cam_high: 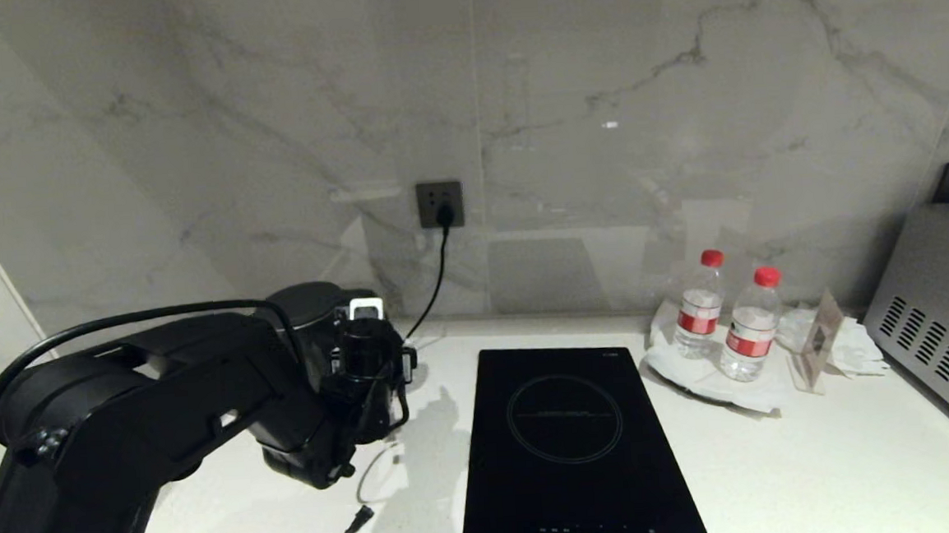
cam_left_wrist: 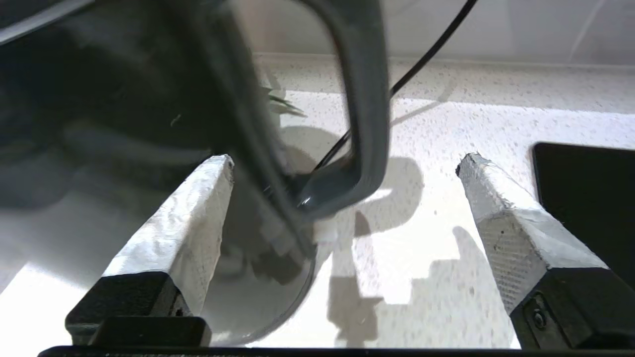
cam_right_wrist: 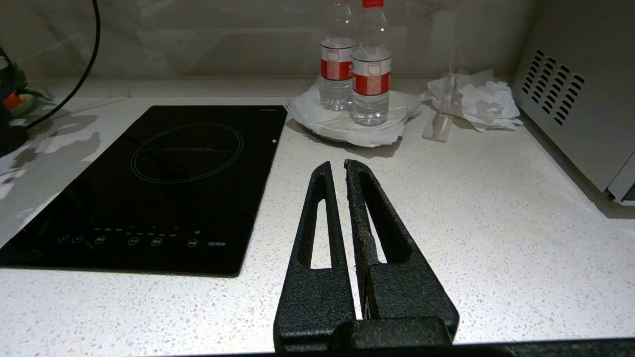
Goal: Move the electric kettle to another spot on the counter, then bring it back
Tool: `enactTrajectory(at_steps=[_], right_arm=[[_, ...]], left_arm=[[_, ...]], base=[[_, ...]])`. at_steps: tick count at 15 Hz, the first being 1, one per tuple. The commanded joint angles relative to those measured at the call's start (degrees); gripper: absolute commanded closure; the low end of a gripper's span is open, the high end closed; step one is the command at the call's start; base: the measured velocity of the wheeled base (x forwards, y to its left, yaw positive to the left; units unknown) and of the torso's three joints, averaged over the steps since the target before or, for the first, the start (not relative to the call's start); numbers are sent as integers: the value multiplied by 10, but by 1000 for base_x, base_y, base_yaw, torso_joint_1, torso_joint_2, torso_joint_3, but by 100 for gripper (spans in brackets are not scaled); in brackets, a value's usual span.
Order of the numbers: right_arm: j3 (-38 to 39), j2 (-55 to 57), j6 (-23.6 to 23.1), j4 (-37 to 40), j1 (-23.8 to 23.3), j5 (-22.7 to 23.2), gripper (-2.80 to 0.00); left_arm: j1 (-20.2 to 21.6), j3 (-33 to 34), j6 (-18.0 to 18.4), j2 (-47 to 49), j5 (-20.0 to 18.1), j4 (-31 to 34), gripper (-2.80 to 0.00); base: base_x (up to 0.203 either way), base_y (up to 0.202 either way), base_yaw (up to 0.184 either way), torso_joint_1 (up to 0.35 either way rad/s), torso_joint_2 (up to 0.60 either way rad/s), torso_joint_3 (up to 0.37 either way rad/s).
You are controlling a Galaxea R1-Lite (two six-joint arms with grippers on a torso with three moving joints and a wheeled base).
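Note:
The electric kettle (cam_high: 308, 301) stands at the back left of the counter (cam_high: 784, 478), and my left arm (cam_high: 201, 382) hides most of it. In the left wrist view my left gripper (cam_left_wrist: 347, 161) is open wide. The kettle's black loop handle (cam_left_wrist: 369, 99) hangs between the two white fingers, nearer one of them and gripped by neither. A round shiny disc edge (cam_left_wrist: 278, 307) shows under the kettle's dark body (cam_left_wrist: 124, 99). My right gripper (cam_right_wrist: 335, 166) is shut on nothing, above the counter beside the cooktop.
A black glass cooktop (cam_high: 567, 434) lies mid-counter. Two water bottles (cam_high: 699, 306) stand on a paper-covered plate, with a clear sign stand (cam_high: 813, 345) and a grey appliance (cam_high: 939, 320) further right. A cord runs up to the wall socket (cam_high: 439, 204). A loose cable (cam_high: 365, 504) lies near the cooktop.

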Motion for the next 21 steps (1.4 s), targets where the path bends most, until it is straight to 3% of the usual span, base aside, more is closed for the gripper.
enactTrajectory(at_steps=[1,6,11,18,21], right_arm=[[0,0,0,0,0,0,0],[0,0,0,0,0,0,0],[0,0,0,0,0,0,0],[0,0,0,0,0,0,0],[0,0,0,0,-1,0,0]], left_arm=[[-4,37,0,-20,2,-20,-280],[-32,139,-1,-109,1,-54,-280],[-33,206,-2,-176,-39,-55,-280],[-45,171,-1,-114,-43,-50,-280],[-81,107,-2,-68,-52,14,-280]], base=[[0,0,0,0,0,0],[0,0,0,0,0,0],[0,0,0,0,0,0],[0,0,0,0,0,0],[0,0,0,0,0,0]])
